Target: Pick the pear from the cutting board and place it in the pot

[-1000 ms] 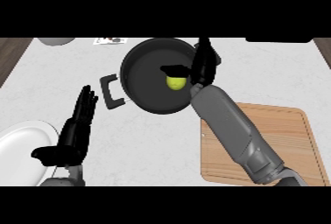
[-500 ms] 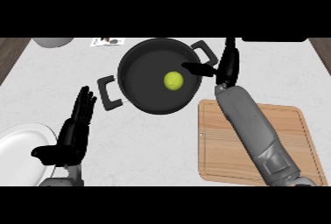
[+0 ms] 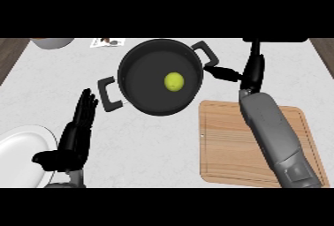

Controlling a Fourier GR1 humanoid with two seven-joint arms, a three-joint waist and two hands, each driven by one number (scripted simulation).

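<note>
Now the small yellow-green pear (image 3: 173, 81) lay inside the round black two-handled pot (image 3: 140, 95), a little right of the pot's middle, touching nothing but the dark pot floor. Pot sat on the white marbled counter (image 3: 52, 70), toward the far side, one handle pointing near-left, the other far-right. Rectangular light wooden cutting board (image 3: 225, 150) lay near-right of the pot, its far-left corner just beside the pot's rim; board carried no fruit, only the grey right forearm (image 3: 280, 141) crossing over it.

Right hand (image 3: 253, 73) was just right of the pot's far-right handle, fingers straight and pointing far, thumb sticking out left toward the pot rim, spread apart, holding nothing. Cannot tell if the thumb tip touched the handle.

Left hand (image 3: 75, 134) showed at the near-left, resting, fingers straight and pointing far, thumb out to the left, holding nothing, well apart from the pear and near the pot's near-left handle. White round plate (image 3: 16, 154) sat at the near-left edge, partly cut off, just left of the left hand. Pale bowl (image 3: 52, 42) showed at the far-left edge, mostly cut off. Small printed item (image 3: 108, 42) lay at the far edge beside it, too small to identify
</note>
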